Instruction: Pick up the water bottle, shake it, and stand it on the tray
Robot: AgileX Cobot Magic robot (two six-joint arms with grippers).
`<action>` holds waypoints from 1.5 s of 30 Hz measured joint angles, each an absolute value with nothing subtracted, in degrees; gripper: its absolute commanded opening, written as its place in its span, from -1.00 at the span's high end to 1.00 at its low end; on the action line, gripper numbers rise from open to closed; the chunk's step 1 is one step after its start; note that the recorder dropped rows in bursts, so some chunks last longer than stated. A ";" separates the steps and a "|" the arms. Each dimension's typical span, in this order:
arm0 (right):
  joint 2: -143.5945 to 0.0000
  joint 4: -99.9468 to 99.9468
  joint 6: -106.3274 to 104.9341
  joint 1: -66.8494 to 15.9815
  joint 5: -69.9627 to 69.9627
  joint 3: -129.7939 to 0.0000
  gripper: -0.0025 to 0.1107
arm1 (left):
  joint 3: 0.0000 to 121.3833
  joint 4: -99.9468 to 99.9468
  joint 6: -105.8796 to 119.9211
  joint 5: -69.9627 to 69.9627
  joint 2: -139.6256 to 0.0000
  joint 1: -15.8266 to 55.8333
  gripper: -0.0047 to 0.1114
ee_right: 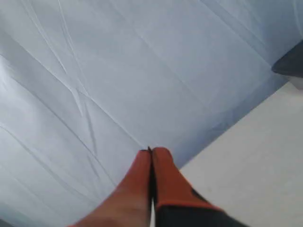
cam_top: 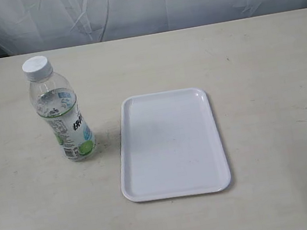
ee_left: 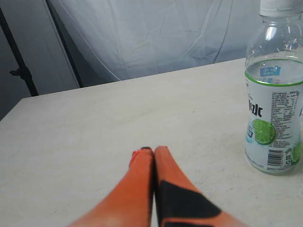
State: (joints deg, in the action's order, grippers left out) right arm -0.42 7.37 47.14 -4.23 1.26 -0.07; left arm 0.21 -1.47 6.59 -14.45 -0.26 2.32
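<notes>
The water bottle [cam_top: 62, 114] stands upright on the pale table, left of the tray; it is clear with a white cap and a green and blue label. Beside it lies the flat white tray [cam_top: 177, 187], bare inside. Neither arm shows in the exterior view. In the left wrist view my left gripper [ee_left: 153, 150] is shut, orange fingers pressed together with nothing between them, well above the table and well apart from the water bottle [ee_left: 273, 94]. My right gripper [ee_right: 151, 151] is shut too, holding nothing, pointing at the white backdrop.
A wrinkled white curtain [cam_top: 140, 2] hangs behind the table's far edge. A dark stand [ee_left: 21, 71] rises beyond the table in the left wrist view. A strip of table [ee_right: 251, 165] and a dark object [ee_right: 289, 64] show in the right wrist view.
</notes>
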 measured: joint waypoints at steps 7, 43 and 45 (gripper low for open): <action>-0.95 32.80 78.24 -10.61 32.88 -6.21 0.97 | 0.21 -1.47 6.59 -14.45 -0.26 2.32 0.91; -102.46 99.91 111.14 -56.62 2.31 -62.27 0.47 | 0.21 -1.79 6.59 -14.45 -0.26 2.32 0.91; -103.54 99.91 111.37 -56.75 4.56 -63.02 0.10 | 0.21 -1.79 6.59 -14.45 -0.26 2.32 0.91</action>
State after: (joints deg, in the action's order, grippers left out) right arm -103.54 99.91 111.37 -56.75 4.56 -63.02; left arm 0.21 -1.79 6.59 -14.45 -0.26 2.32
